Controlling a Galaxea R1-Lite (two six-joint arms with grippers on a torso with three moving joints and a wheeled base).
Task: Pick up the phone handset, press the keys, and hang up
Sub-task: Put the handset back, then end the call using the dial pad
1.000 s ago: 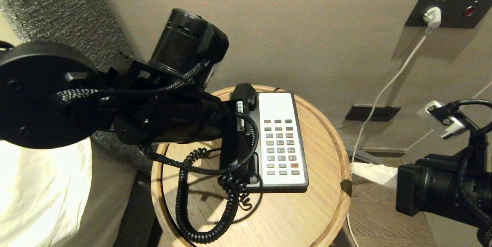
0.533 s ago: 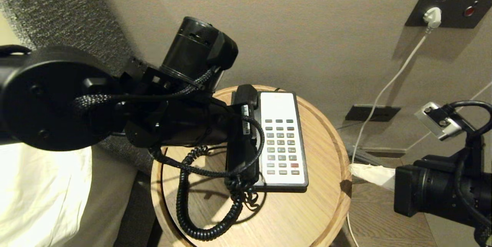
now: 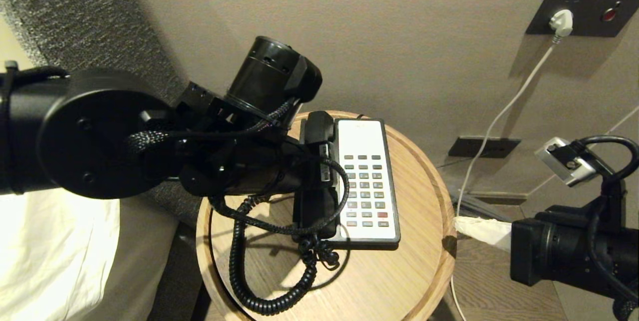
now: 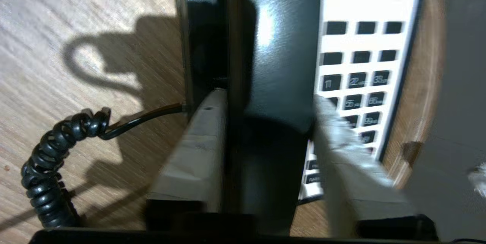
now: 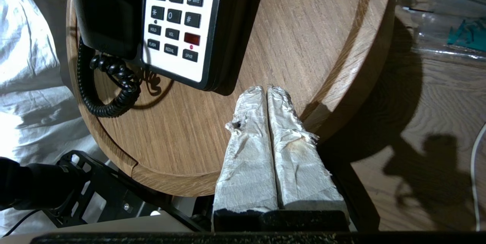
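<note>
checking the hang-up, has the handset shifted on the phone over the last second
Yes. The phone handset has moved slightly right toward the white keypad, settling against the phone base, with the left hand straddling it.

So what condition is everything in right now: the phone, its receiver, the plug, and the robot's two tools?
Phone handset: lying in its cradle on the phone base, left tool astride it.
Left tool: fingers on both sides of the handset; gripping or freed, cannot tell.
Right tool: shut, empty, over the table's edge.
Coiled cord: slack on the table.
White plug: in the wall socket.
</note>
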